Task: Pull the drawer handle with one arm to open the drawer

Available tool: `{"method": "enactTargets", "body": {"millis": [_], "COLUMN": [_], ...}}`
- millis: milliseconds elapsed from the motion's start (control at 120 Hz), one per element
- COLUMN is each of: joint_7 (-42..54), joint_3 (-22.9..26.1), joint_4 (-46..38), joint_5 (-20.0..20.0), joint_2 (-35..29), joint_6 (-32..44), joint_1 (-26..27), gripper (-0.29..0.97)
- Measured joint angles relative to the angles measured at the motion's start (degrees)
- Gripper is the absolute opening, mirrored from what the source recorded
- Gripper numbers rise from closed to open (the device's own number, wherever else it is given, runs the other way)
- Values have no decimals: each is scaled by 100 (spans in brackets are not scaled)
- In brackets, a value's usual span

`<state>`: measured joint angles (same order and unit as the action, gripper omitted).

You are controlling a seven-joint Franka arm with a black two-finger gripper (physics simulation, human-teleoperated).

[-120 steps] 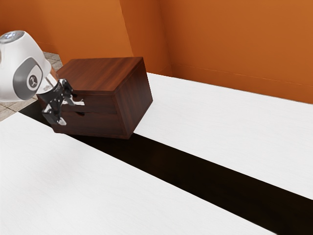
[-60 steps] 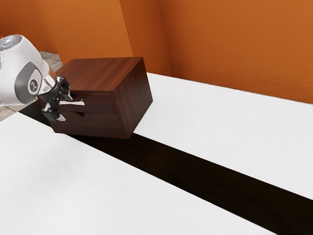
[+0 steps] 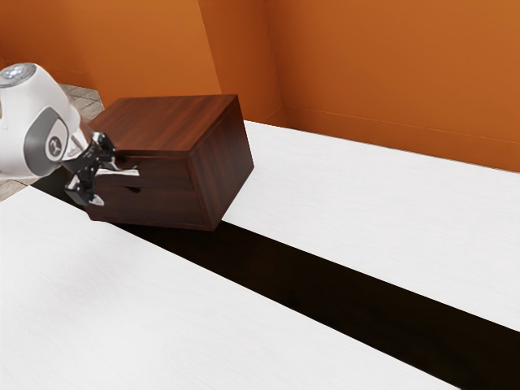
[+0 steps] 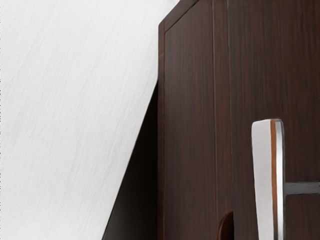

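One cabinet [image 3: 183,122], one handle [image 3: 126,172], one gripper [image 3: 104,169], all at 10 o'clock on the table [image 3: 366,187]. We can't tell if we're clamped on. Wrist cam adds the handle's stem; exterior shows the cabinet's top.

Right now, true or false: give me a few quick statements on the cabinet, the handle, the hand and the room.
1. The cabinet is dark brown wood. True.
2. The wall behind it is blue. False: it is orange.
3. The handle is a pale, silvery bar. True.
4. The cabinet stands at the exterior view's right end of the table. False: it stands at the exterior view's left, next to the arm.
5. The hand is at the cabinet's front, by the handle. True.
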<state>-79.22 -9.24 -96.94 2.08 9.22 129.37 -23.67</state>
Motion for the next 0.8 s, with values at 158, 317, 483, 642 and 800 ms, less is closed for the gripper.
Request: {"method": "enactTargets", "body": {"millis": [158, 317, 483, 642, 800], "joint_7": [96, 166, 157, -6, -204], "joint_3": [1, 9, 57, 63, 63], "joint_4": [6, 3, 17, 17, 10], "joint_5": [95, 124, 88, 64, 52], "joint_2": [-4, -4, 20, 52, 76], "joint_6": [-14, -21, -24, -26, -40], "joint_1": [8, 38, 101, 73, 49], "gripper": [57, 57, 57, 57, 54]}}
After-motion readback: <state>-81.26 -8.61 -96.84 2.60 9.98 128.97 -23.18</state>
